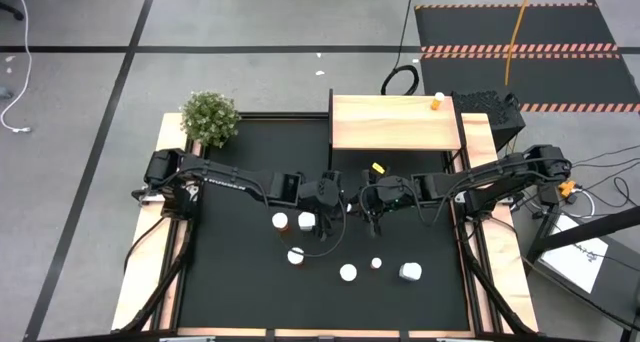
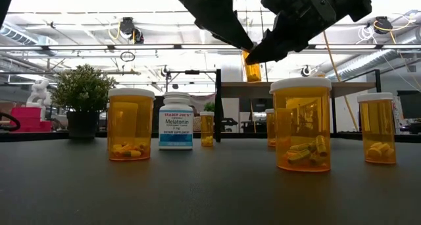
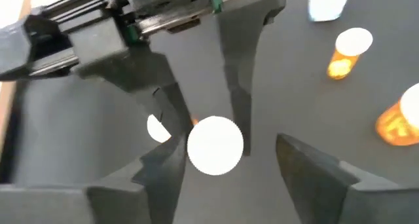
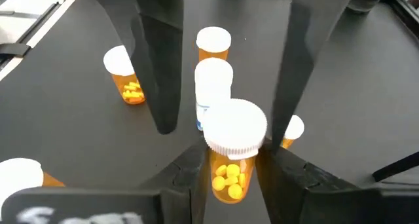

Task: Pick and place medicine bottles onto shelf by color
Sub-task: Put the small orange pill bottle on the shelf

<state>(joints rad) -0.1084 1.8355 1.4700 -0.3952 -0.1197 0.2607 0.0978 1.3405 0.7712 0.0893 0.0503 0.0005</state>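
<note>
My right gripper (image 1: 368, 202) is shut on an orange medicine bottle with a white cap (image 4: 236, 135), held in the air over the middle of the black mat. The bottle also shows in the low view (image 2: 252, 68). My left gripper (image 1: 338, 200) is open right next to it, its fingers (image 3: 163, 168) standing wide on either side of the cap (image 3: 216, 145). Several orange bottles (image 2: 129, 123) and a white one (image 2: 175, 123) stand upright on the mat. The pale wood shelf (image 1: 390, 122) stands at the far edge with one orange bottle (image 1: 437, 102) on it. My right gripper pinches the bottle's orange body just under the cap (image 4: 229, 178) between its two fingers. The fingers (image 2: 289, 27) slant down from the table's right. The bottle stays upright, cap up, lifted clear of the mat.
A green potted plant (image 1: 210, 117) stands at the mat's far left corner. Bottles stand loosely spread over the mat's near half (image 1: 347, 272). Wooden rails (image 1: 140, 272) border the mat on both sides. A small yellow thing (image 1: 377, 168) lies near the shelf's front.
</note>
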